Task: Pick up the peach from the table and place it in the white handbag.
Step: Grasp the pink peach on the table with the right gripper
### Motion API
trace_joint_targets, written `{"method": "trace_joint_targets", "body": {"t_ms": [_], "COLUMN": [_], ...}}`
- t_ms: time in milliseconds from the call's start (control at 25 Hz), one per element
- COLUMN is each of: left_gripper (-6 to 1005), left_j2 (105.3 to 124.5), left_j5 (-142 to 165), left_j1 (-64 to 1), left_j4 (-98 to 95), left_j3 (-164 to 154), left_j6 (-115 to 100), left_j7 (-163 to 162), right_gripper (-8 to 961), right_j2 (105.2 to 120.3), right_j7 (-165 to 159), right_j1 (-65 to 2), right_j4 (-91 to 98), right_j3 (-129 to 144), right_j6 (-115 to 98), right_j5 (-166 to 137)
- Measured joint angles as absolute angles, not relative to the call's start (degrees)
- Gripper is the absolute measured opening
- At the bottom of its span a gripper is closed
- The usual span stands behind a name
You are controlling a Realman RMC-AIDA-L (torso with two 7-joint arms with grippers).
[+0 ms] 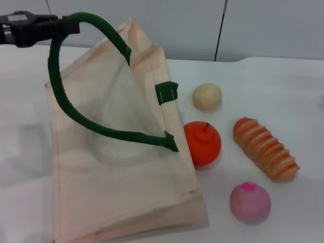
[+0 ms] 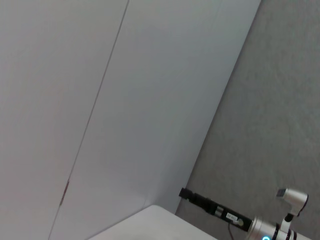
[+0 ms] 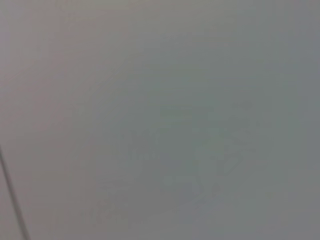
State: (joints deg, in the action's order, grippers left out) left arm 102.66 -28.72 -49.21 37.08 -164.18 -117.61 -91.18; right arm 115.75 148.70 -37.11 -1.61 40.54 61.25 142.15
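Observation:
The peach (image 1: 249,202) is a pale pink ball with a magenta spot on top. It rests on the white table (image 1: 283,91) at the front right. The white handbag (image 1: 116,172) is a cream cloth tote on the left half of the table. My left gripper (image 1: 63,25) is shut on one dark green handle (image 1: 96,21) at the upper left and holds it up, so the bag's mouth gapes toward the right. The rest of that handle (image 1: 121,135) hangs across the bag. My right gripper is out of view. The right wrist view shows only wall.
An orange fruit with a stem (image 1: 202,143) lies beside the bag's right edge. A small cream ball (image 1: 207,96) sits behind it. A striped orange bread-like roll (image 1: 265,149) lies at the right, just behind the peach. A green tab (image 1: 167,92) sits on the bag's rim.

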Motion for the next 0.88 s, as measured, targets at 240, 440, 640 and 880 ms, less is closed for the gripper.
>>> {"method": "trace_joint_targets", "body": {"t_ms": [240, 440, 640, 880], "left_gripper": [156, 160, 163, 167], "left_j2": [102.38, 102.22, 102.21, 102.21], "left_j5": [-29.14, -29.07, -28.78, -28.73], "left_j1": [-50.15, -50.65, -50.65, -50.29], "left_j4": [37.00, 37.16, 37.18, 37.22], "left_j3": [-164.18, -164.18, -164.18, -164.18], "left_j6": [-117.84, -117.86, -117.81, -117.70], "left_j7": [-91.97, -92.20, -92.20, -92.40], "right_gripper": [820, 818, 816, 813], "right_j2": [115.29, 113.09, 110.34, 107.37], "right_j7": [131.33, 113.67, 104.89, 103.59], "right_j1": [-33.74, -31.71, -31.38, -31.19], "right_j4": [7.77, 18.04, 23.63, 24.54], "right_j3": [43.38, 43.92, 43.48, 43.16], "right_j6": [59.37, 60.20, 66.68, 76.11], "right_j5": [128.05, 106.10, 85.55, 73.95]}}
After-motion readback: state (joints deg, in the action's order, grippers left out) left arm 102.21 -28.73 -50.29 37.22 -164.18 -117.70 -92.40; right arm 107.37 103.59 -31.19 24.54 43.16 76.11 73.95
